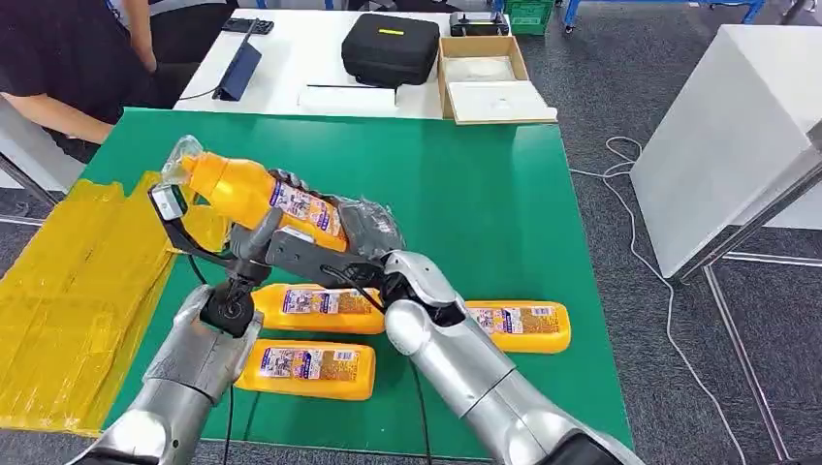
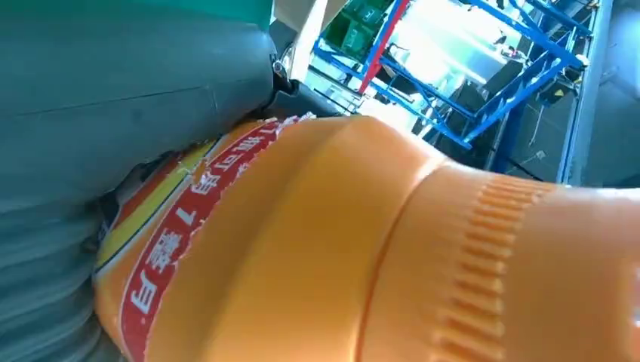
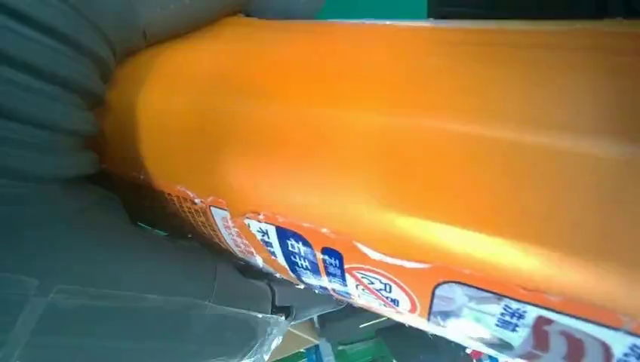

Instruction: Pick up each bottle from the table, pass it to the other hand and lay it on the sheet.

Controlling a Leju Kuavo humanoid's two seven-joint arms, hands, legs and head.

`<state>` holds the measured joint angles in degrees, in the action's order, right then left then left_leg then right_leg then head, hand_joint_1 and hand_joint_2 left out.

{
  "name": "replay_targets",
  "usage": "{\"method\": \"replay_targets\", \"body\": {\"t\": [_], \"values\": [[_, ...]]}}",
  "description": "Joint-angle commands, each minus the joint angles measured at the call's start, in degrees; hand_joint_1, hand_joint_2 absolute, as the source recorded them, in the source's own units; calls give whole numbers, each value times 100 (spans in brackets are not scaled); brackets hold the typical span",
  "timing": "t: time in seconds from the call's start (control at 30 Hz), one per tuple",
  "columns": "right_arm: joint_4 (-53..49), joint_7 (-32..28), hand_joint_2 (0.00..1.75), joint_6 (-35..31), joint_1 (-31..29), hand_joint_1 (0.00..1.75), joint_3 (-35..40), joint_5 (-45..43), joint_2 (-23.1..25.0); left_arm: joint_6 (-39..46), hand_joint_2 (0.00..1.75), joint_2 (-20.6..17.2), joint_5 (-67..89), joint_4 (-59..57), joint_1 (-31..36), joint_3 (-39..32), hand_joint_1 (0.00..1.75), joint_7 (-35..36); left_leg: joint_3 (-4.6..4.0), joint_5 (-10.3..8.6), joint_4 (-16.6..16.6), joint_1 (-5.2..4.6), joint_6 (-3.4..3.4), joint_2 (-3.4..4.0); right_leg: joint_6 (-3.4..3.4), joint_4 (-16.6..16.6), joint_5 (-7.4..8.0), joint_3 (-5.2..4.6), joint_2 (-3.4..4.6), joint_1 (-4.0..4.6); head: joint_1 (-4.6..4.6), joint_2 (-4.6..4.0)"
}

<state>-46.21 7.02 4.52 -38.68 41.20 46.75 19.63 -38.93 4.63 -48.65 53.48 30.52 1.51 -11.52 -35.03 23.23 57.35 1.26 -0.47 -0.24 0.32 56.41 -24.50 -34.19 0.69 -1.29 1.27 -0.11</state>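
Both hands grip one orange bottle (image 1: 254,191) above the bench (image 1: 465,194): right hand (image 1: 363,228) at its base, left hand (image 1: 199,228) near its neck, apparently mid-handover toward the yellow sheet (image 1: 68,291).

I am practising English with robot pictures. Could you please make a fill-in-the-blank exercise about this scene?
1. The table has a ____ top.
2. ____ orange bottles lie flat on the table near the arms.
3. The raised bottle points its cap toward the ____ sheet.
4. The black case rests on the ____ table behind.

Missing words: green; three; yellow; white
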Motion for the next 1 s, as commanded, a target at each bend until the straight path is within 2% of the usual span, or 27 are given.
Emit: {"method": "replay_targets", "body": {"t": [0.03,0.47,0.5,0.53,0.57,0.6,0.7,0.8,0.83,1.0], "values": [[337,-59,175,188,288,175,258,47,-165,-62,175,62,-102,-238,510,-116,175,-29,17,1,1,5,6,-36,-12,-8,-10,37,-46,9,0,0],[269,-184,175,32,508,175,-138,101,-404,-452,175,-25,-482,-436,465,-346,175,-63,17,-1,-4,6,4,-31,-11,-14,-7,34,-40,10,0,0],[134,-186,175,-67,549,152,-226,145,-458,-482,175,-46,-517,-423,444,-386,175,-73,10,-3,-4,6,2,-30,-8,-12,-5,24,-36,9,-2,0],[-103,-193,175,-261,623,0,-327,258,-538,-531,175,-73,-568,-413,407,-429,175,-75,26,0,-4,5,8,-44,-14,-15,-12,49,-57,10,-2,0],[-397,-202,175,-289,711,0,-515,233,-618,-588,175,-101,-613,-407,374,-475,175,-91,18,-2,-4,6,5,-39,-10,-15,-7,36,-47,10,0,0],[-976,-377,0,-258,898,0,-782,109,-773,-756,175,-92,-825,-368,301,-591,175,-49,19,-2,-5,6,6,-37,-11,-18,-6,38,-47,11,-4,0],[-2141,-544,0,-41,1284,0,-1278,-47,-1134,-900,175,-129,-916,-251,178,-700,175,-65,13,-1,-2,7,7,-41,-8,-16,-8,36,-50,11,-2,0],[-2675,-694,0,9,1509,0,-1571,-165,-1305,-1023,175,-160,-1071,-420,235,-694,175,23,9,-1,3,-1,11,-63,-5,-10,-14,35,-68,4,-2,0],[-2750,-693,0,10,1555,0,-1603,-169,-1319,-1023,175,-157,-1096,-452,249,-705,175,14,-8,-1,3,-1,6,-46,-3,-6,-4,14,-41,4,-7,0],[-2756,-735,0,-2,1474,0,-1563,-301,-1243,-1004,175,-198,-1436,-593,476,-758,175,213,-18,-2,8,-2,9,-35,-4,3,-7,23,-38,4,-7,0]]}}
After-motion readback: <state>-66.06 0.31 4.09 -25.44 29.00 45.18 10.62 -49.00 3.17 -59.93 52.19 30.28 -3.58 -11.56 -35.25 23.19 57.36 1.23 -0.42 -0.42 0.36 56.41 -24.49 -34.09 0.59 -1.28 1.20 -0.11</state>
